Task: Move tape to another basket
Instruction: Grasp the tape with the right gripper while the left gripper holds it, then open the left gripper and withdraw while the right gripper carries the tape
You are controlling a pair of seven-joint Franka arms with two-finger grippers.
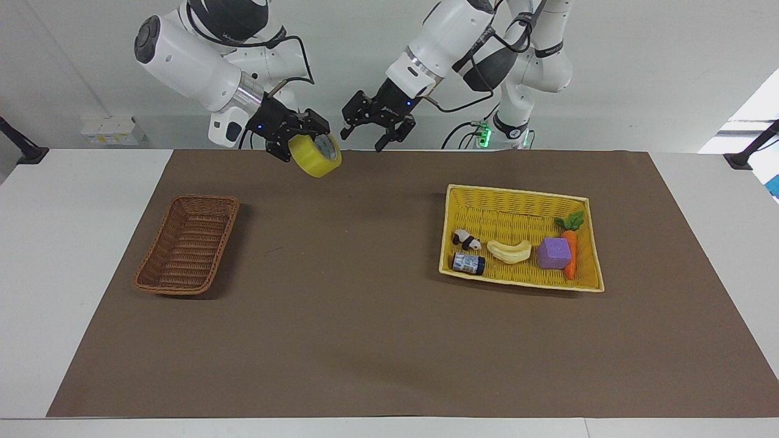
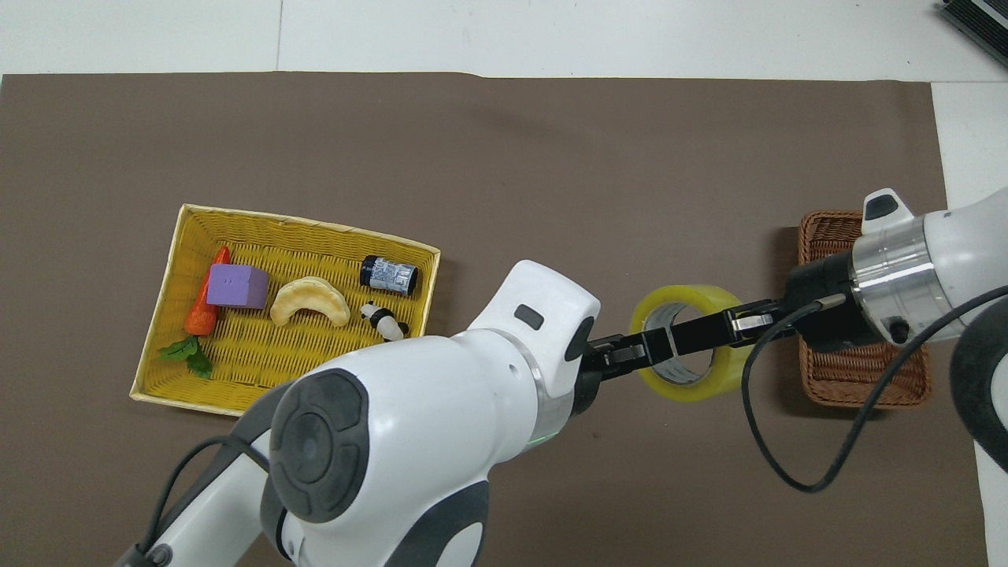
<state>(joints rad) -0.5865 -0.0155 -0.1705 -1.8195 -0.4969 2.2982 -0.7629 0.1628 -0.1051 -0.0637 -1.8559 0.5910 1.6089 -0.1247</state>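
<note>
The tape (image 1: 314,160) is a yellow roll with a grey-white core, held up in the air by my right gripper (image 1: 310,139), which is shut on its rim. It hangs over the brown mat near the robots' edge. In the overhead view the tape (image 2: 687,392) and the right gripper (image 2: 683,339) show beside the reddish-brown wicker basket (image 2: 858,379). That basket (image 1: 187,244) is empty, at the right arm's end of the table. My left gripper (image 1: 378,135) is open and empty, raised beside the tape and apart from it; it also shows in the overhead view (image 2: 630,352).
A yellow rectangular basket (image 1: 517,192) toward the left arm's end holds a panda figure (image 1: 467,239), a small jar (image 1: 468,263), a banana (image 1: 509,250), a purple block (image 1: 554,253) and a carrot (image 1: 569,246). A brown mat (image 1: 365,340) covers the table.
</note>
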